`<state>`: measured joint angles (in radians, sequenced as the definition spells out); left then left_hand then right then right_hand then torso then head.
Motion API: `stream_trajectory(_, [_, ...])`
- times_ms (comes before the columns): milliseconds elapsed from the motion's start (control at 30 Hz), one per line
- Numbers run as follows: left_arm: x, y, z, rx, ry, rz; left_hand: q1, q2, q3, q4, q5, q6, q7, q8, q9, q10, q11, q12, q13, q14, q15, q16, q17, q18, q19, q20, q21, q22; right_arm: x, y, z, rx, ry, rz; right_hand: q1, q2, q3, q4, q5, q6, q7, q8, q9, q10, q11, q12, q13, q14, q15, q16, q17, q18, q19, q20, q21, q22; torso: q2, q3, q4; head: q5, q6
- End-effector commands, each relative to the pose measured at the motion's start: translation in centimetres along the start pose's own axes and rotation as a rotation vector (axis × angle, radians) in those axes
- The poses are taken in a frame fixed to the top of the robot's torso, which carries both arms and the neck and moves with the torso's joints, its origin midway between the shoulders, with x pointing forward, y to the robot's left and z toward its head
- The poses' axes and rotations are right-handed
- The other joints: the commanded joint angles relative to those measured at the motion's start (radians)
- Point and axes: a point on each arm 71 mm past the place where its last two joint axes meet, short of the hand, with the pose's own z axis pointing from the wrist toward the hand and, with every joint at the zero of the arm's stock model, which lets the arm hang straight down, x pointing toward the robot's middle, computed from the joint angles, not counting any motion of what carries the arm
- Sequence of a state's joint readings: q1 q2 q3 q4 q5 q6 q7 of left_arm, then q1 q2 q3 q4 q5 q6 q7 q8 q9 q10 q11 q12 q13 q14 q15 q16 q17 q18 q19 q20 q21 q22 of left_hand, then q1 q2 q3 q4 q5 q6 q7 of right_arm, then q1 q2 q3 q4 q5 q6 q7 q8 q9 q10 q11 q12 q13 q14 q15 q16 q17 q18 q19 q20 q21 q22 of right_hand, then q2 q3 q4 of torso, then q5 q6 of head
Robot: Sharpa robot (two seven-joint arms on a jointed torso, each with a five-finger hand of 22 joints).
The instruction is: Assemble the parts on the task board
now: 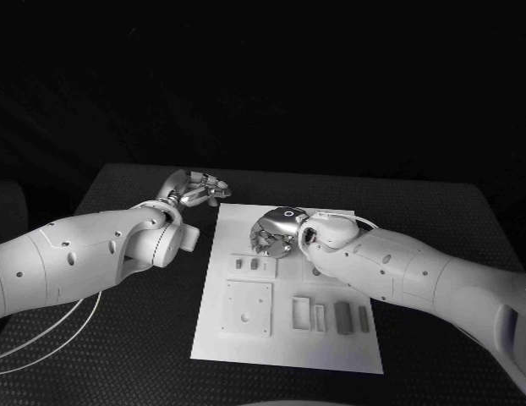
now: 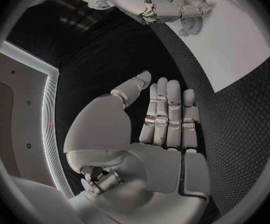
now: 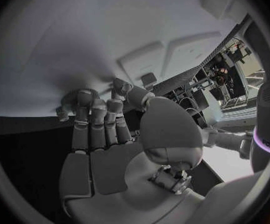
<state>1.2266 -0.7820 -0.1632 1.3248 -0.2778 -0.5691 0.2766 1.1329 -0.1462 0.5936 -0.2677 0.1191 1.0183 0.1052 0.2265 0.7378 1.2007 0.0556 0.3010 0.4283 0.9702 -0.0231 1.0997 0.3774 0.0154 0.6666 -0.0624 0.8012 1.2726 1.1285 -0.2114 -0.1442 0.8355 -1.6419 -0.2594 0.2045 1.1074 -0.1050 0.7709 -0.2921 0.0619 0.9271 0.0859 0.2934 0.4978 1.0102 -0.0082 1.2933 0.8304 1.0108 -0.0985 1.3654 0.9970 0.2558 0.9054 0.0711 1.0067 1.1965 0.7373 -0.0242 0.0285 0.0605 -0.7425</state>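
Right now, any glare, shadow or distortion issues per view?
Head view: task board bright against the dark table, room black. Left wrist view: fisheye bends the board edge; left hand evenly lit, flat, holding nothing. Right wrist view: right hand casts a soft shadow on the board; its fingertips are dim.

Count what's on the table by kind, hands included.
Hands: 2, left hand and right hand
Task board: 1
Square plate on the board: 1
Long pieces in the near row beside it: 4
Total: 8. The small pieces beyond the square plate are not included in the count, and the right arm hides part of the board.
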Motion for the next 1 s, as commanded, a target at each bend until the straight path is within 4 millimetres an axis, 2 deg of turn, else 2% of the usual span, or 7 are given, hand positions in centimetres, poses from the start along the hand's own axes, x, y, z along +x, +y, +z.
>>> stream_trajectory(33, [-0.02,-0.17,0.05,0.009,0.0,-0.005,-0.004,0.003,0.002,0.002,0.004,-0.001,0.007,0.002,-0.002,0.001,0.002,-0.007,0.001,-0.001,0.005,-0.006,-0.002,-0.015,0.005,-0.046,-0.007,-0.002,0.51,-0.04,-0.15,-0.002,0.02,-0.001,-0.011,-0.004,-0.011,0.0,-0.006,0.034,0.024,0.006,0.001,-0.001,0.009,0.005,0.002,-0.006,0.003,0.004,0.0,0.006,-0.002,-0.008,0.004,0.001,0.001,0.0007,-0.0005,0.0,0.001])
stream_trajectory(400, [-0.18,-0.11,0.07,0.006,-0.005,-0.004,-0.003,0.003,0.002,0.002,0.003,-0.002,0.007,0.002,-0.002,0.001,0.002,-0.008,0.001,-0.001,0.005,-0.006,-0.002,-0.015,0.005,-0.045,-0.007,-0.002,0.55,-0.37,-0.34,0.008,0.017,0.003,-0.026,-0.015,-0.082,-0.002,-0.004,0.051,0.032,0.011,0.0,-0.001,0.016,0.006,0.005,-0.007,0.009,0.006,-0.001,0.006,-0.003,-0.009,0.005,0.004,0.003,-0.0012,-0.0013,-0.003,0.0])
stream_trajectory(700, [-0.32,-0.11,0.06,0.004,-0.008,-0.002,-0.002,0.004,0.003,0.001,0.003,-0.003,0.007,0.002,-0.002,0.001,0.002,-0.009,0.001,0.0,0.005,-0.007,-0.002,-0.015,0.005,-0.045,-0.007,-0.002,0.63,-0.41,-0.4,0.008,0.023,-0.004,-0.02,-0.011,-0.133,-0.001,-0.007,0.077,0.023,0.022,0.004,-0.003,0.008,0.004,0.007,-0.009,0.005,0.007,-0.002,0.006,-0.006,-0.009,0.001,0.003,0.005,-0.002,-0.0018,-0.004,0.001])
stream_trajectory(1000, [-0.34,-0.11,0.18,0.005,-0.008,0.002,-0.001,0.004,0.003,0.001,0.003,-0.003,0.008,0.002,-0.003,0.0,0.003,-0.01,0.001,0.0,0.005,-0.007,-0.002,-0.015,0.006,-0.045,-0.008,-0.002,0.71,-0.52,-0.5,0.013,0.021,-0.014,-0.026,0.005,-0.145,0.001,-0.007,0.11,0.011,0.037,0.014,0.0,-0.003,0.001,0.006,-0.009,0.001,0.007,-0.004,0.006,-0.004,-0.008,-0.002,0.002,0.006,-0.003,-0.0026,-0.008,0.001])
